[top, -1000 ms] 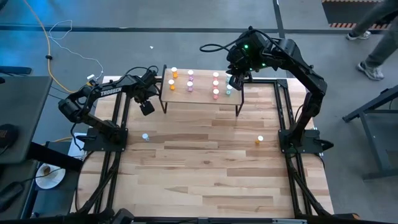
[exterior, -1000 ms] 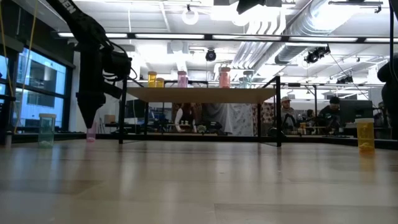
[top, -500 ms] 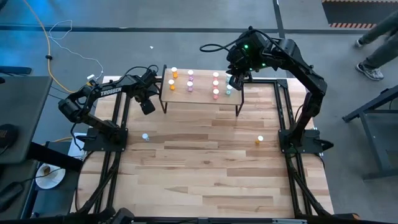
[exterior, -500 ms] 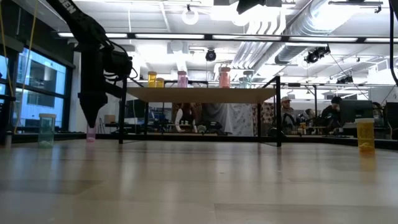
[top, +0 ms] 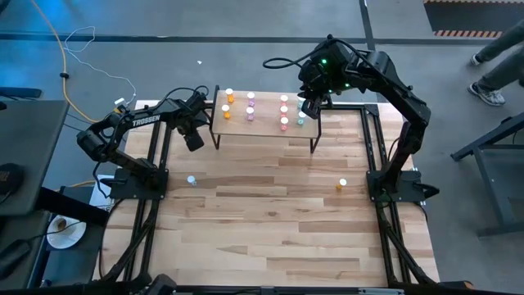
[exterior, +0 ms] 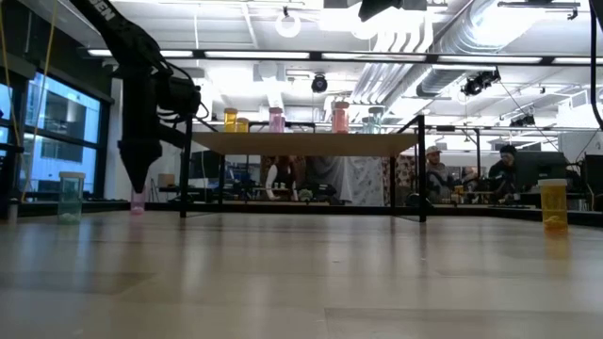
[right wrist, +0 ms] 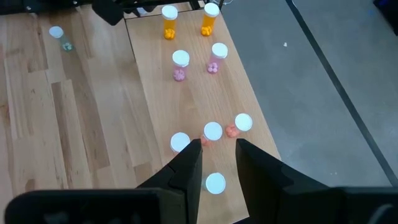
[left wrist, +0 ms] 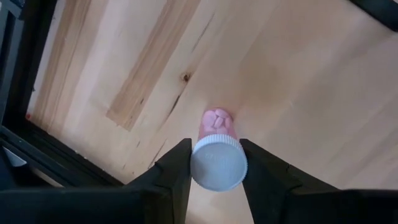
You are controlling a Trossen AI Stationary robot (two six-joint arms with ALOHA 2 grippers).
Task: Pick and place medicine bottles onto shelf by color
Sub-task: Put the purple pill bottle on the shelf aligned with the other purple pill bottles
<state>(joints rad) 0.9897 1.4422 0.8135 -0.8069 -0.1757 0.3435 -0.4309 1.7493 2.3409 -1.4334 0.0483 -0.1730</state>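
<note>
Left gripper (left wrist: 214,165) clamped on pink bottle (left wrist: 216,151) just under its cap (light, rigid, slick). Right gripper (right wrist: 217,155) hovers above shelf (right wrist: 155,93), fingers apart, empty.

Nine medicine bottles (right wrist: 180,59) stand on the one shelf (top: 262,124), three more stand on the bench (top: 270,213), and two pincers (left wrist: 216,171) are in view.
</note>
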